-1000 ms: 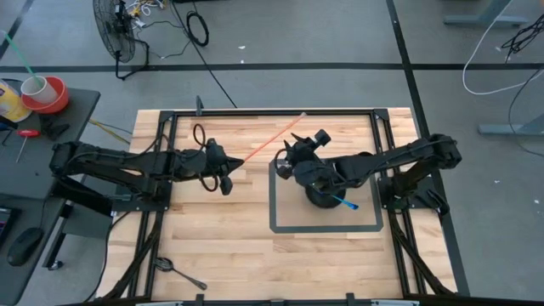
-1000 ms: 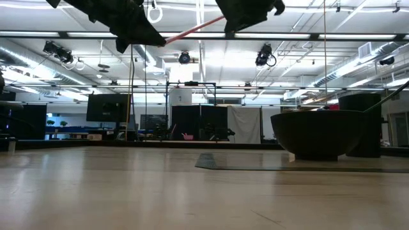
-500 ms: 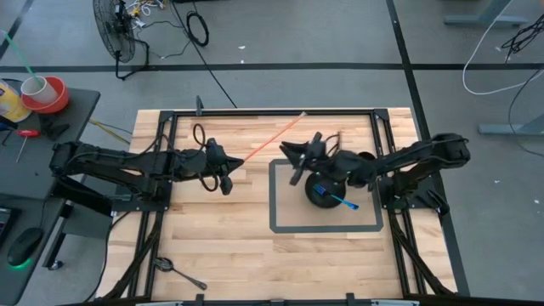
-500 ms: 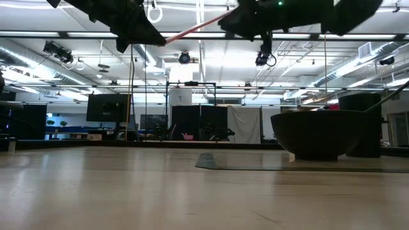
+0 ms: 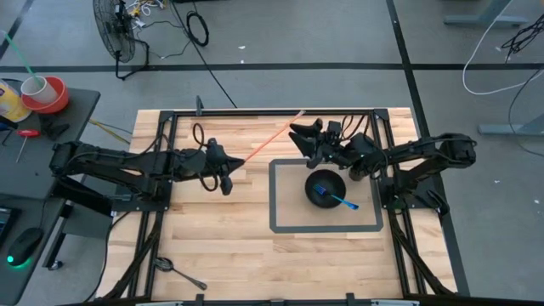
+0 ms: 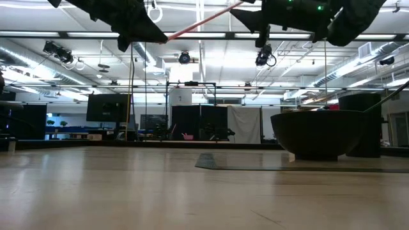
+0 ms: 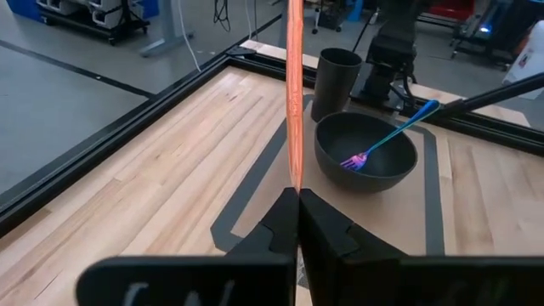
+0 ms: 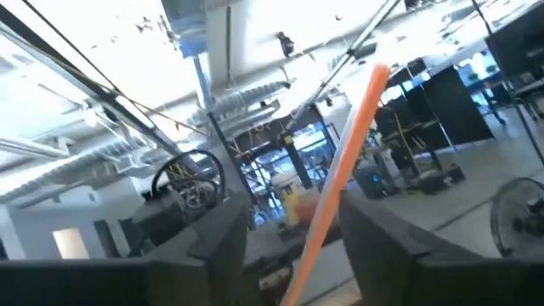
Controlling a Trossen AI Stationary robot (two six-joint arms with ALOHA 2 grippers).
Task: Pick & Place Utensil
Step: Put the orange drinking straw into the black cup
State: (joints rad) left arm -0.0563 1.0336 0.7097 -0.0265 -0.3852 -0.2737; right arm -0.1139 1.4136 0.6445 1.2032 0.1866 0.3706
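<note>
Pulled back off the round black bowl [image 5: 326, 188] toward the far right of the pale wooden plank surface [image 5: 221, 238], the right claw [image 5: 304, 138], now aimed at the long thin orange rod [image 5: 274, 133] with fingers spread wide on either side of its tip. Unchanged, the left claw [image 5: 228, 177]: clenched on the rod's near end, held high above the surface, rod slanting up and rightward. Uncovered now in the bowl, inside the dark taped rectangle [image 5: 280, 228]: an iridescent blue-purple fork [image 5: 336, 199], handle over the rim. Beside it, a dark cylindrical cup [image 7: 336, 82]. No readable writing anywhere.
</note>
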